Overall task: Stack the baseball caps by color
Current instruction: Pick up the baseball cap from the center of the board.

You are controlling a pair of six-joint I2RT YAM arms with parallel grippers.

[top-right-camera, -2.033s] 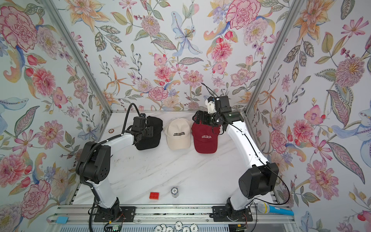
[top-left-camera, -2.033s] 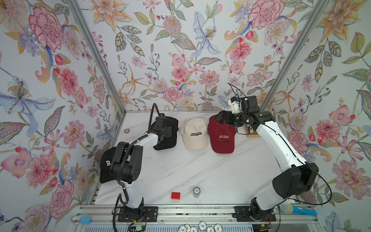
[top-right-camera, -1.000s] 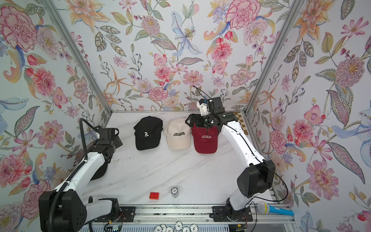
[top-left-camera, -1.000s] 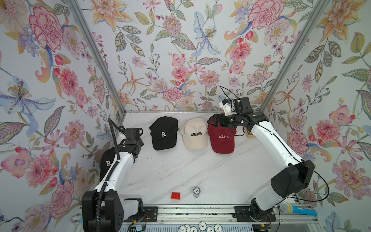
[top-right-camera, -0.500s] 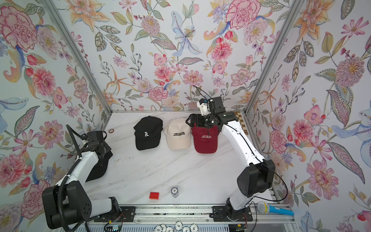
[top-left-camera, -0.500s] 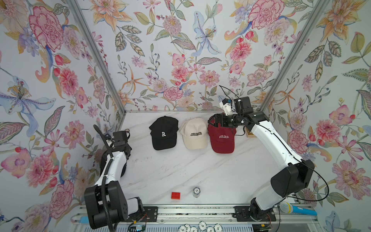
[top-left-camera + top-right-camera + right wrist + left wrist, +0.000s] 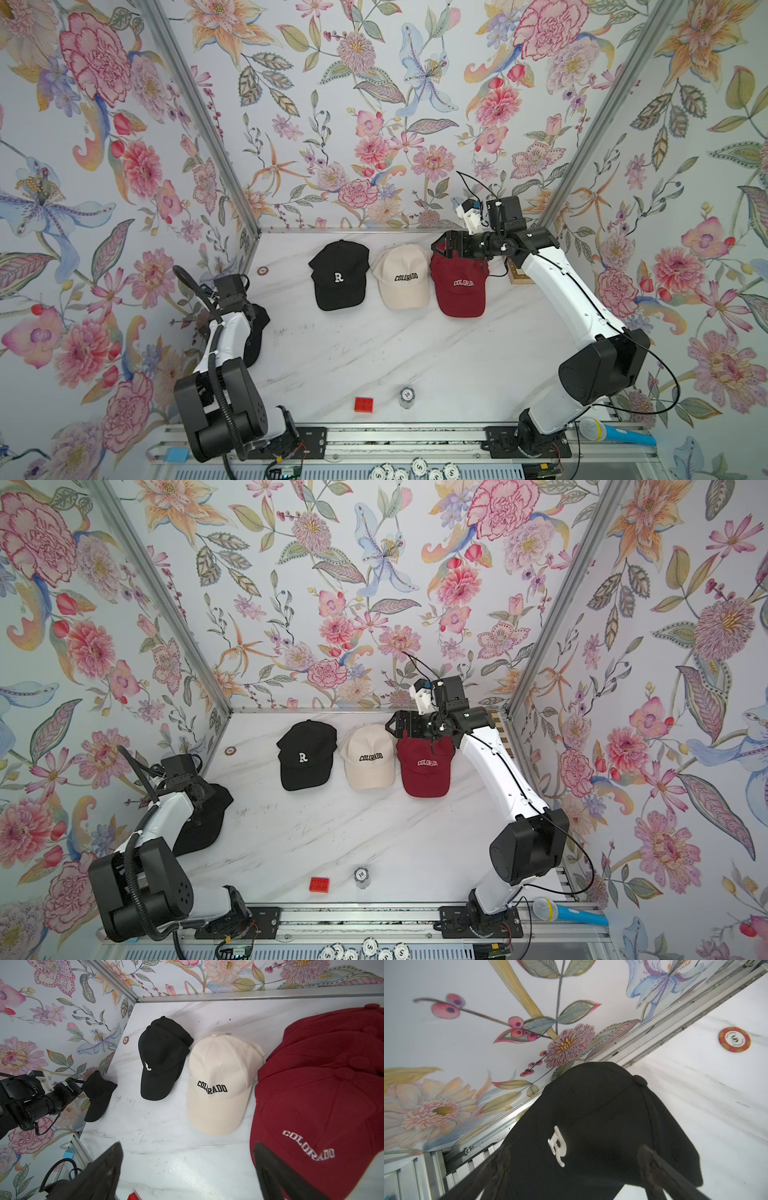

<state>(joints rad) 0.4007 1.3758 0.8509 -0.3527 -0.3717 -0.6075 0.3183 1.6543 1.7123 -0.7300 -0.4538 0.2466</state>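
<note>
Black cap (image 7: 338, 276) reads "R" (cream cap (image 7: 402, 277): "COLORADO").

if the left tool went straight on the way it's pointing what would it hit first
The left tool, jaws open, points straight at the lone black cap by the side wall. It would likely meet the cap's crown first. How close it already is stays unclear.

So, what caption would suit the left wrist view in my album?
Open left gripper poised over a black R cap beside the floral wall, orange chip on the marble table.
</note>
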